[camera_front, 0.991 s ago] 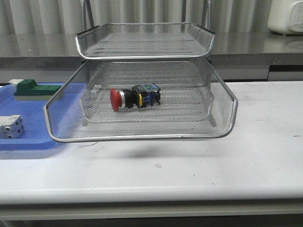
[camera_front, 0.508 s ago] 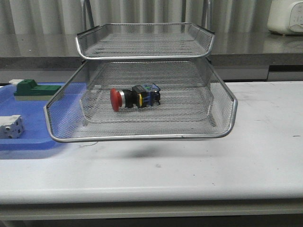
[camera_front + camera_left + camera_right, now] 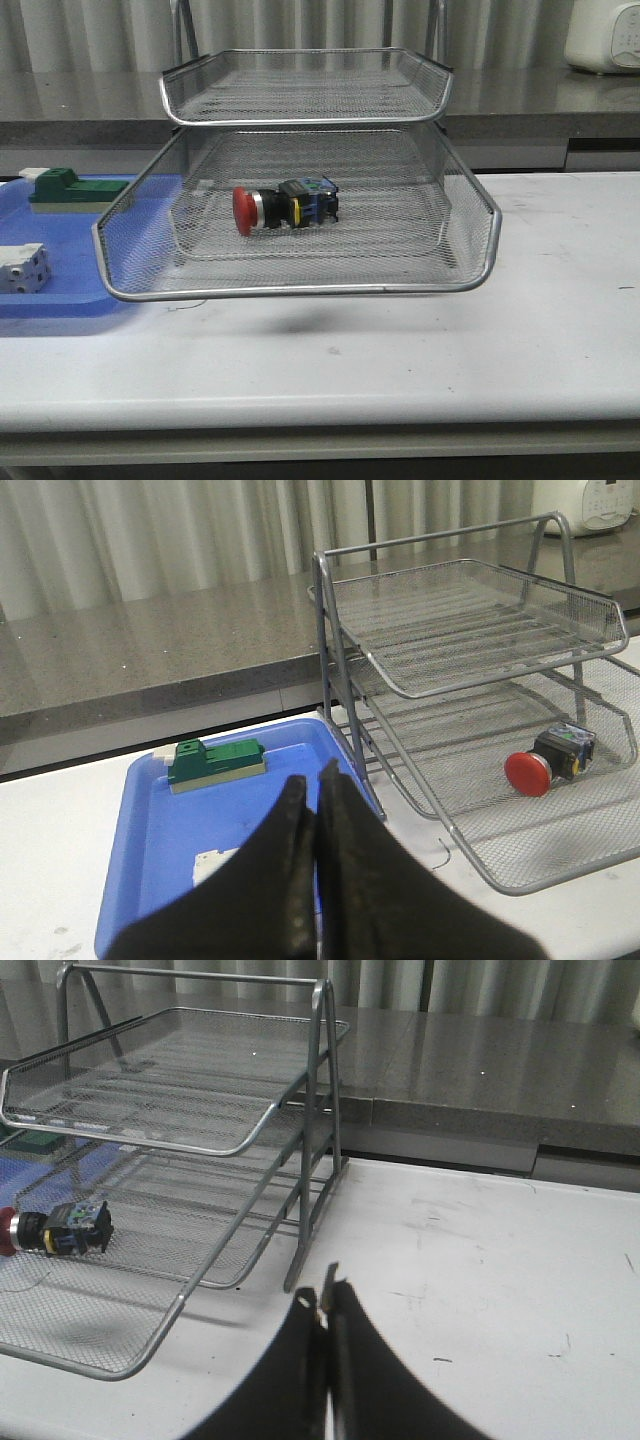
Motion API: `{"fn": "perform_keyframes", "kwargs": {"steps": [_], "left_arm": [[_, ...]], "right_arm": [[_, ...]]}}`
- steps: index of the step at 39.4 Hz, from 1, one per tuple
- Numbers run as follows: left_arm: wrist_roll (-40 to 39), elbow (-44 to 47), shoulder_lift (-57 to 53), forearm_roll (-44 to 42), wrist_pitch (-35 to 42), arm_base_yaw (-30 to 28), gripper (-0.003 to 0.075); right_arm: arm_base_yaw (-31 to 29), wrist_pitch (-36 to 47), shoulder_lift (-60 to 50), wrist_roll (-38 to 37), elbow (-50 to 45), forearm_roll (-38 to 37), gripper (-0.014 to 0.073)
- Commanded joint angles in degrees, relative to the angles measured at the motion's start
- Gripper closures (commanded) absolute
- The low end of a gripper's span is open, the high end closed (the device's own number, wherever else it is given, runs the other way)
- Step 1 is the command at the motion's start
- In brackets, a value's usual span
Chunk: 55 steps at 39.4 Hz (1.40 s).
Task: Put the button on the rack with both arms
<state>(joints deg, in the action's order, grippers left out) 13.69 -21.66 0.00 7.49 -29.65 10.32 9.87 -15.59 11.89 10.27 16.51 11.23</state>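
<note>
1. Button (image 3: 286, 207) lies on its side on the mesh floor of the rack's (image 3: 300, 291) lower visible tray, red head pointing left, black-and-blue body to the right, roughly midway between the tray's near and far rims.
2. Neither arm touches the button; both are out of the front view and show only in their own wrist views.
3. Left gripper (image 3: 316, 780) has its jaws pressed together with nothing between them, and it hangs above the blue tray (image 3: 150, 830), left of the rack.
4. Right gripper (image 3: 325, 1305) also has its jaws together and empty, above bare white desk (image 3: 480, 1260) to the right of the rack, near one of its upright posts.
5. On the blue tray at the left of the desk sit a green block (image 3: 68, 189) toward the far side and a white-grey cube (image 3: 22, 267) nearer the front edge, well apart from each other.
6. Above the button's tray, the upper mesh tray holds nothing visible.
7. Behind the desk runs a grey counter (image 3: 80, 100), with a white appliance (image 3: 604, 35) at its far right.
</note>
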Motion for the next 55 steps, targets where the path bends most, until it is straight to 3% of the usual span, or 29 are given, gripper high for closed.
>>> {"fn": "perform_keyframes", "kwargs": {"steps": [1,11,16,28,34,45,55], "left_arm": [[-0.7,-1.4,0.7,0.9,4.9,-0.3,0.0739],[-0.7,-1.4,0.7,0.9,4.9,-0.3,0.0739],[-0.7,-1.4,0.7,0.9,4.9,-0.3,0.0739],[-0.7,-1.4,0.7,0.9,4.9,-0.3,0.0739],[-0.7,-1.4,0.7,0.9,4.9,-0.3,0.0739],[-0.7,-1.4,0.7,0.9,4.9,-0.3,0.0739],[-0.7,-1.4,0.7,0.9,4.9,-0.3,0.0739]], "right_arm": [[-0.2,4.8,0.4,0.2,1.7,0.3,0.0704],[-0.2,5.3,0.4,0.2,1.7,0.6,0.0704],[-0.2,9.5,1.9,0.2,1.8,0.8,0.0704],[1.7,13.7,24.0,0.2,8.8,0.3,0.0704],[9.8,16.9,35.1,0.2,13.2,0.1,0.0704],[34.2,24.3,53.6,0.2,18.8,0.1,0.0704],[45.2,22.9,69.0,0.2,24.2,0.1,0.0704]]}}
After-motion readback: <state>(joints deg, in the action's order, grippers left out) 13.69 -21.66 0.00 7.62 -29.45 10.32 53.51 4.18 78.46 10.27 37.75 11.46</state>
